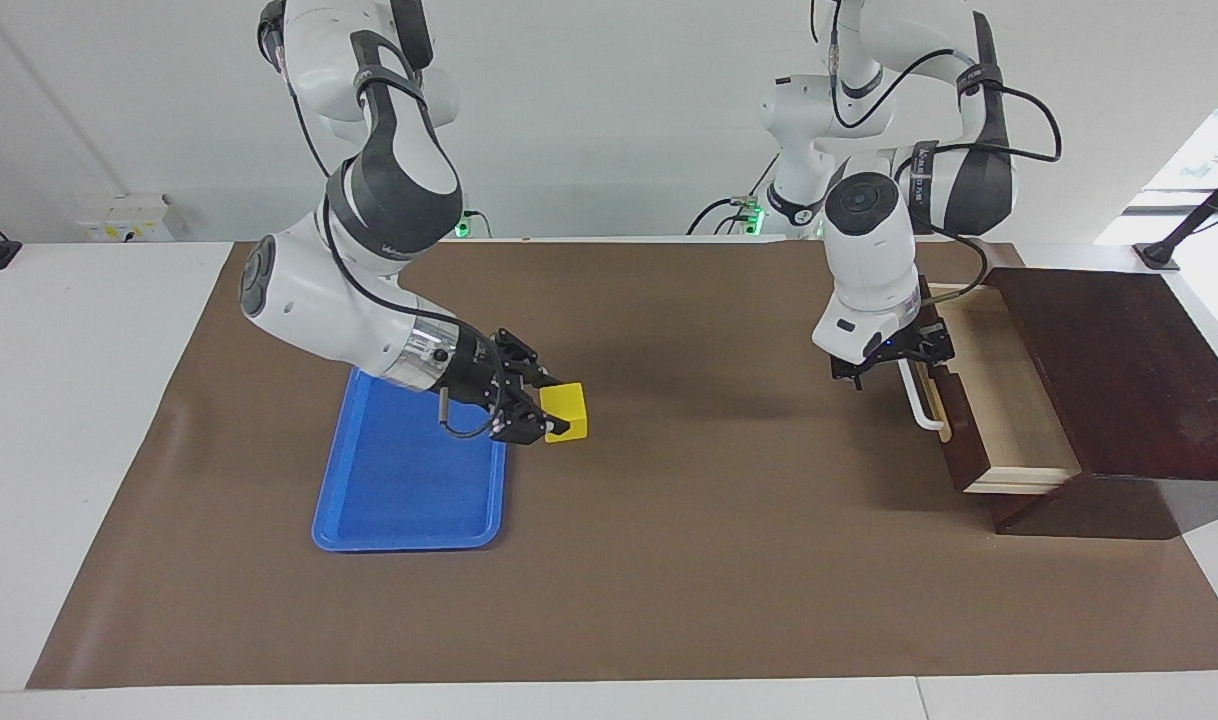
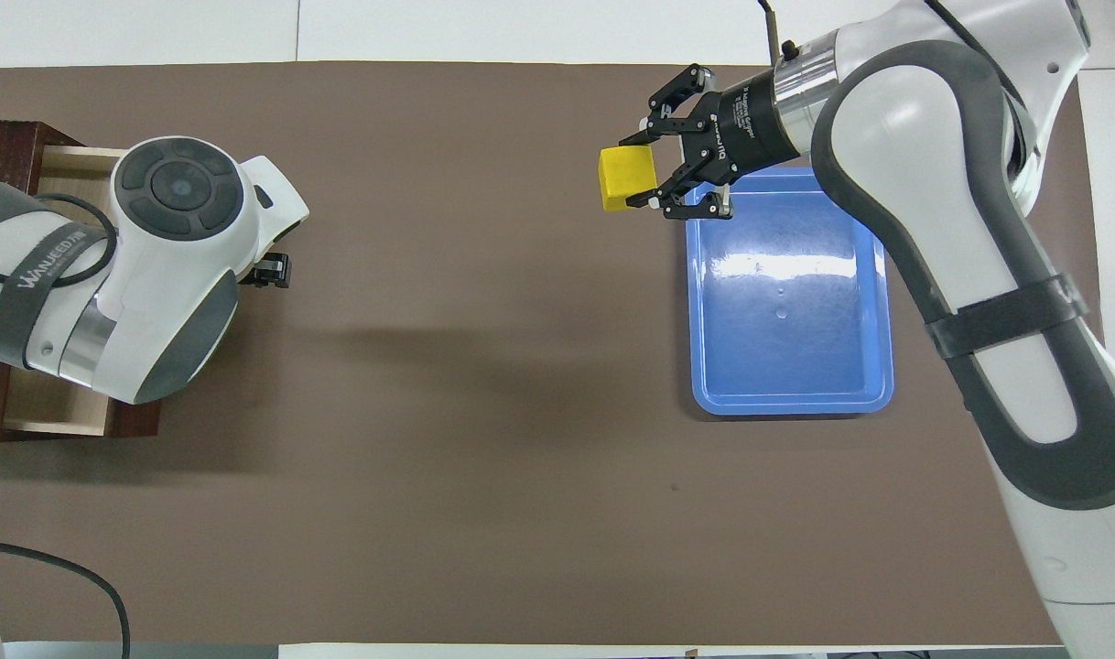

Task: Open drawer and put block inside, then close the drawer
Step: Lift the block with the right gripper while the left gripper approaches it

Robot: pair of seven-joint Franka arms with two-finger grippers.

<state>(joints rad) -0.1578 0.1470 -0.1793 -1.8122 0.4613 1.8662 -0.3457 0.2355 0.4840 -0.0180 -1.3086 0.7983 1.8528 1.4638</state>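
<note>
While raised over mat | block clamped in right jaws | left jaws wide

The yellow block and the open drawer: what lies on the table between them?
Nothing: between the block, held by the right gripper, and the drawer, only bare brown mat shows, in both views. The left gripper hangs by the drawer's handle.

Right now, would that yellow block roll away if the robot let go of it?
Probably not: the block has flat faces and square corners, so it would likely sit still. It looks stiff, keeping its shape in the right end effector. It seems light, since it is carried by two fingertips.
</note>
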